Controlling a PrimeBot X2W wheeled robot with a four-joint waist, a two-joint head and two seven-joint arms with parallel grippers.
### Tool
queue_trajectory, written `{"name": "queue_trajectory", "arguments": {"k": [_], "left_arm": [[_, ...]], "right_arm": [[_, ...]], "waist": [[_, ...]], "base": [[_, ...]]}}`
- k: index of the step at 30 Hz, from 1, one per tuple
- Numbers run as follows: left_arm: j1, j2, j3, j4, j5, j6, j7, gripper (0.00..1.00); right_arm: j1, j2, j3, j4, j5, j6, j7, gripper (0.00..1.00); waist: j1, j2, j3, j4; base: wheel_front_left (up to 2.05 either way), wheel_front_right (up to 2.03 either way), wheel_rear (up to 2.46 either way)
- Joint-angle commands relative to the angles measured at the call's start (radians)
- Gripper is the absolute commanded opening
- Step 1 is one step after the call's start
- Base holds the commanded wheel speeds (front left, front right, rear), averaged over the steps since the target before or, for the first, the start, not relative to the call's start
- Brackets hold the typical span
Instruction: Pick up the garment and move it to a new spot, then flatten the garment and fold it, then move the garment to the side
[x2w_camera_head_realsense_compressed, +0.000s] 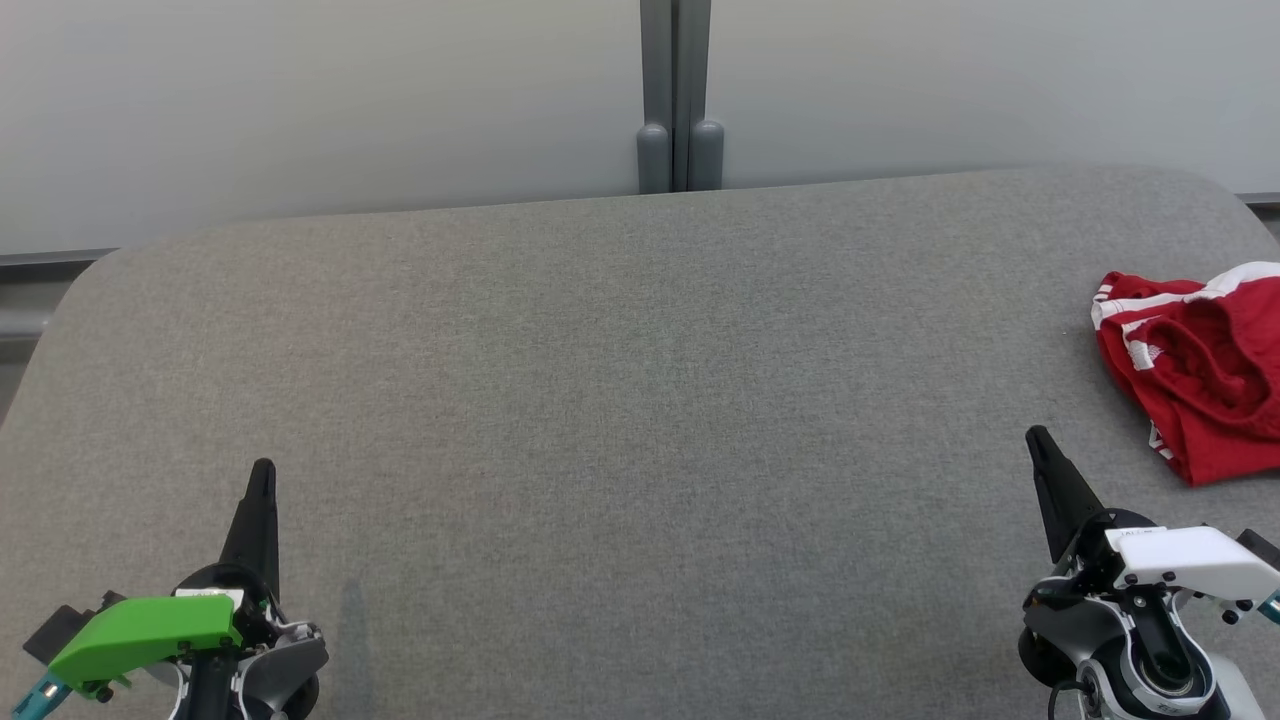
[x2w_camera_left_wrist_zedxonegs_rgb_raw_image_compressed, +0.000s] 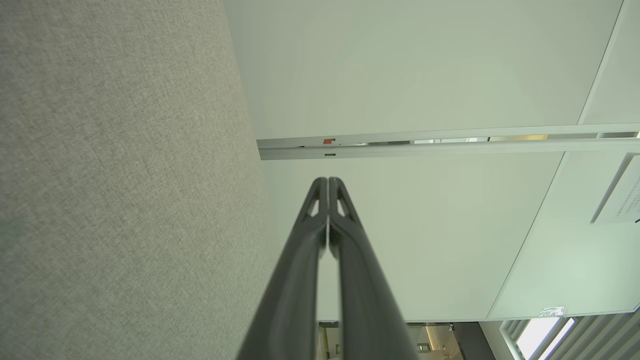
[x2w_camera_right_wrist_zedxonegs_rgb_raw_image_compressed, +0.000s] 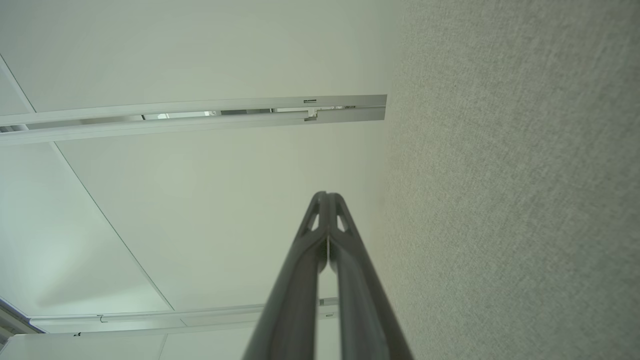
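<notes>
The red garment (x2w_camera_head_realsense_compressed: 1195, 375) lies crumpled just ahead of the right gripper (x2w_camera_head_realsense_compressed: 1036, 437) and to its right, apart from it. Its white-striped edge is turned away from the robot. The view's edge cuts it off, so I cannot tell its long axis. It rests on a grey woven tabletop (x2w_camera_head_realsense_compressed: 600, 380) with rounded corners. Beyond the tabletop are smooth pale wall panels (x2w_camera_head_realsense_compressed: 300, 100) and a grey post (x2w_camera_head_realsense_compressed: 675, 100). The left gripper (x2w_camera_head_realsense_compressed: 263, 468) is well off to the other side. Both grippers are clenched and hold nothing, with their tapered dark fingers pressed together.
</notes>
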Motion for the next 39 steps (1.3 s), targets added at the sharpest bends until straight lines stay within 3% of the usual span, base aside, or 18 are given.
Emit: {"name": "queue_trajectory", "arguments": {"k": [1, 39], "left_arm": [[-0.011, 0.000, 0.001, -0.002, -0.003, -0.002, 0.003, 0.00], [-0.011, 0.000, 0.001, -0.002, -0.003, -0.002, 0.003, 0.00]], "right_arm": [[-0.006, -0.005, -0.002, -0.005, 0.007, 0.000, 0.004, 0.00], [-0.006, -0.005, -0.001, -0.005, 0.007, 0.000, 0.004, 0.00]], "waist": [[0.0000, 0.0000, 0.000, 0.000], [0.0000, 0.0000, 0.000, 0.000]], "base": [[0.00, 0.00, 0.00], [0.00, 0.00, 0.00]]}}
